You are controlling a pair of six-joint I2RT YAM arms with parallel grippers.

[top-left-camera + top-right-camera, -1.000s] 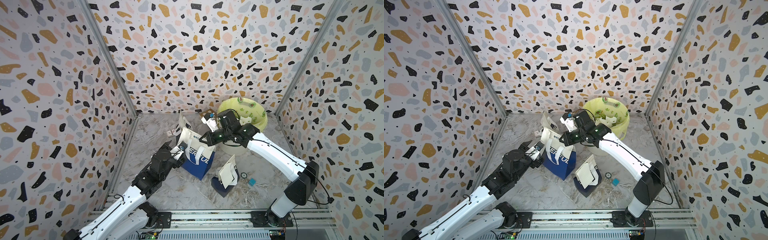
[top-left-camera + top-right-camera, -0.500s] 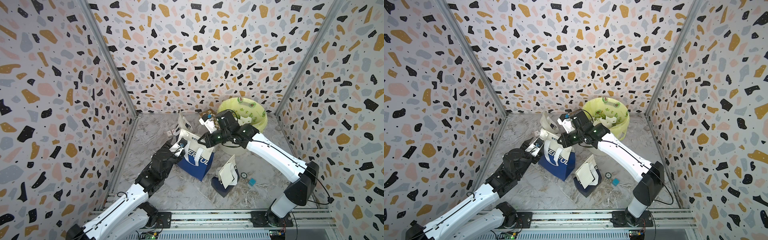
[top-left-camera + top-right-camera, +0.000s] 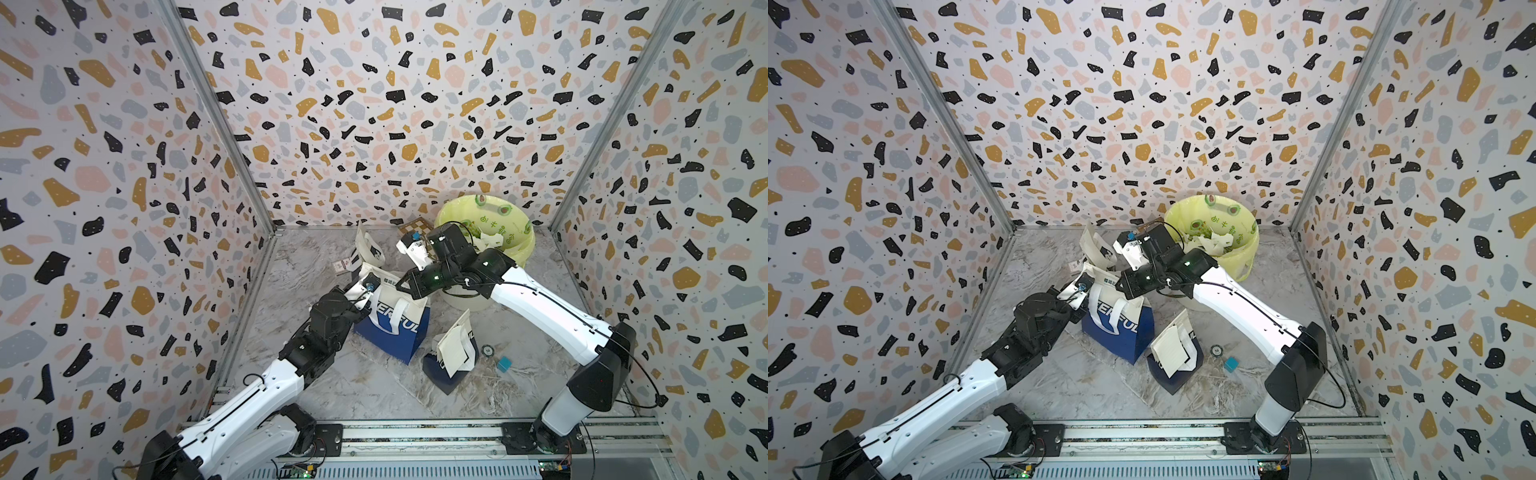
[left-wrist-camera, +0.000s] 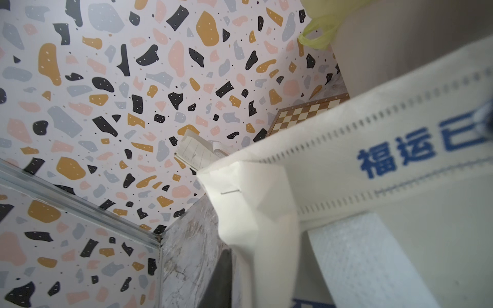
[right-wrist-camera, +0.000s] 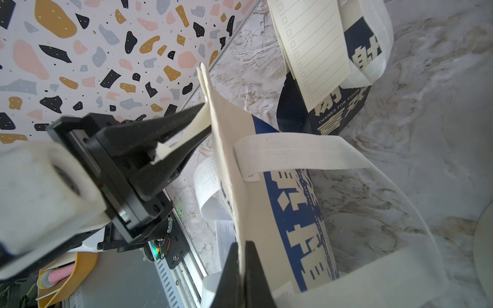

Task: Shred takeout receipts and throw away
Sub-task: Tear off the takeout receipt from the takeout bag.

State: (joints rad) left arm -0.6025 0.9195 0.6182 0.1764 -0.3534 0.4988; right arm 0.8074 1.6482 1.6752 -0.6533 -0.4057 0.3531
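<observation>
Marbled table [image 3: 374, 399] is in view. Mid-table I've got an upright navy tote bag [image 3: 392, 332], and just beside it, toward the front, a second tote bag [image 3: 446, 370] stands upright. A third bag [image 3: 370, 249] stands nearer the back wall with a small printed card [image 3: 341, 266] beside it. The lined bin [image 3: 524, 245] sits in the back corner, a checkerboard [image 3: 415, 227] next to it. A round disc [image 3: 487, 351] and a teal cube [image 3: 504, 364] lie near the second bag.

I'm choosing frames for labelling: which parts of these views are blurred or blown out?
Left wrist view: the tote bag near the lens is soft, the wall sharp. Right wrist view: the left gripper is crisp at its jaws, closing on a receipt, blurred at its white housing. Both top views: the right arm looks overexposed.
</observation>
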